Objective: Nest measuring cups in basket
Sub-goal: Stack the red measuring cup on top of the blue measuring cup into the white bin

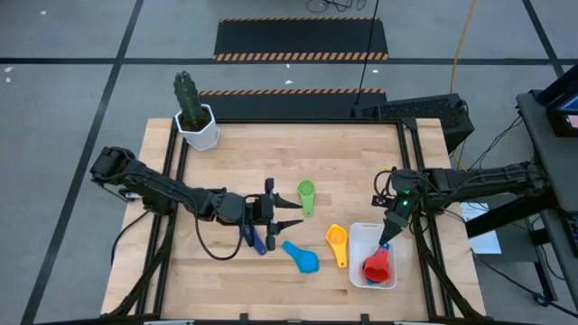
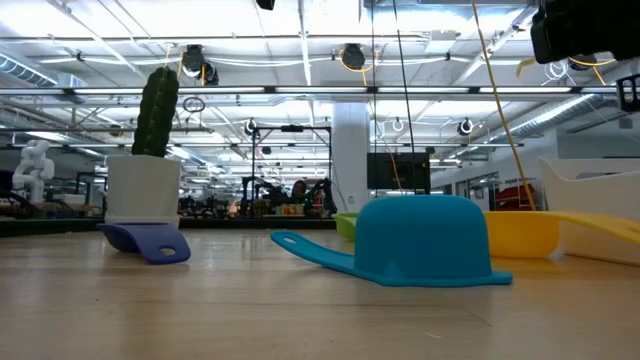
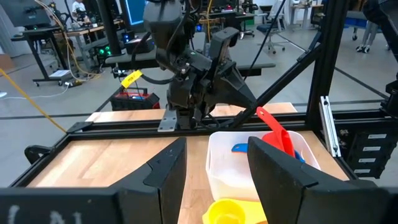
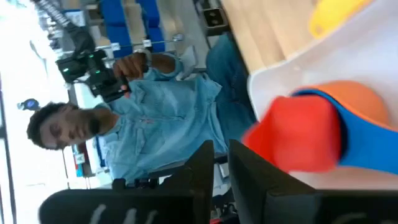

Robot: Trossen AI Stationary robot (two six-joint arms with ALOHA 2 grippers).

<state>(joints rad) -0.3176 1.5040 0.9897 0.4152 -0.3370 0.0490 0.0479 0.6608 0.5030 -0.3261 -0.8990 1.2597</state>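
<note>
Wooden tabletop holds the basket [image 1: 359, 236], red cup [image 1: 377, 268] nested inside under the nearly closed, empty right gripper [image 1: 387, 236], while the left gripper [image 1: 291, 212], fingers apart, waits beside it.

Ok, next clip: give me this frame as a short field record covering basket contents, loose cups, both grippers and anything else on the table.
basket: white basket near the table's front right corner
in basket: red cup nested with a blue and an orange cup
loose cups: green cup, yellow cup, light blue cup upside down, dark blue cup
left gripper: open, mid-table beside the green cup, holding nothing
right gripper: over the basket's rear edge, holding nothing
other: cactus pot at rear left corner
</note>
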